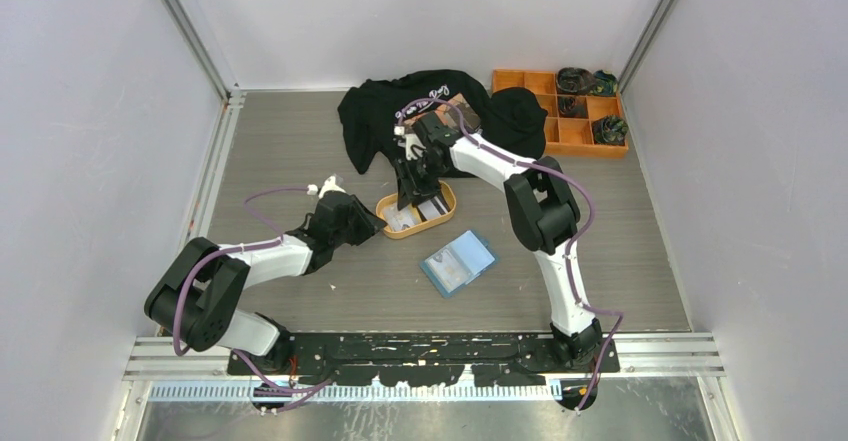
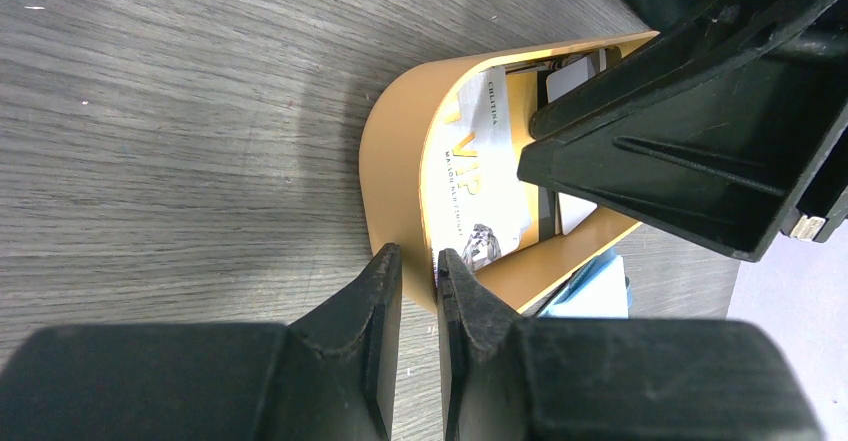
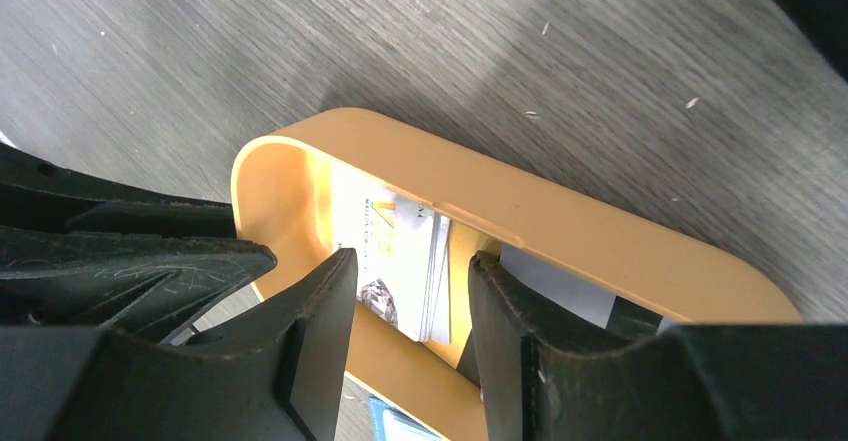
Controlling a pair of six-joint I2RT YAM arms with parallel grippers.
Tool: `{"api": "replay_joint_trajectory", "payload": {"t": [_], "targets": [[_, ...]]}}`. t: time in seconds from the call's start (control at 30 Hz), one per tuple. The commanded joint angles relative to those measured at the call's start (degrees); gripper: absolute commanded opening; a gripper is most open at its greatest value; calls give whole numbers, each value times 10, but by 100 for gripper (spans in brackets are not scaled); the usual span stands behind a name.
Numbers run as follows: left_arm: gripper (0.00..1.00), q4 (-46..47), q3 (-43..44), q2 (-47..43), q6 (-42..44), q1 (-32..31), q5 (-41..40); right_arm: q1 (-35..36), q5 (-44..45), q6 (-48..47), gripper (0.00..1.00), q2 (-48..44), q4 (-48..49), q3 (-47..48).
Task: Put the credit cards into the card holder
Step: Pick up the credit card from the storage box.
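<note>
The credit cards (image 1: 420, 211) lie in an orange oval tray (image 1: 445, 193) at mid table. In the right wrist view a stack topped by a white VIP card (image 3: 400, 251) lies at the tray's (image 3: 560, 221) left end, with a white and a dark card behind. My right gripper (image 3: 410, 279) is open, fingers down inside the tray, straddling that stack; it also shows in the top view (image 1: 410, 199). My left gripper (image 2: 420, 266) is shut on the tray's end wall (image 2: 395, 161), seen from above too (image 1: 372, 223). The teal card holder (image 1: 458, 263) lies open in front of the tray.
A black garment (image 1: 420, 111) lies bunched at the back of the table. An orange compartment box (image 1: 565, 136) with dark items stands at the back right. White walls enclose the table on the left, back and right.
</note>
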Motion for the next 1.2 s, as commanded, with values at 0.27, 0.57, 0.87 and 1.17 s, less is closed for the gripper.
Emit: {"api": "replay_joint_trajectory", "payload": {"t": [0.27,0.57,0.87,1.17], "targets": [[19,30,-9,1,5,2,11,-16,-124,98,49,22,60,-31],[19,32,-9,1,5,2,11,-44,-220,187,46,8,146,-59],[19,33,-8,3,5,3,11,-52,-208,182,45,-8,135,-59],[19,34,-7,5,7,2,11,-44,-102,98,47,4,53,-29]]}}
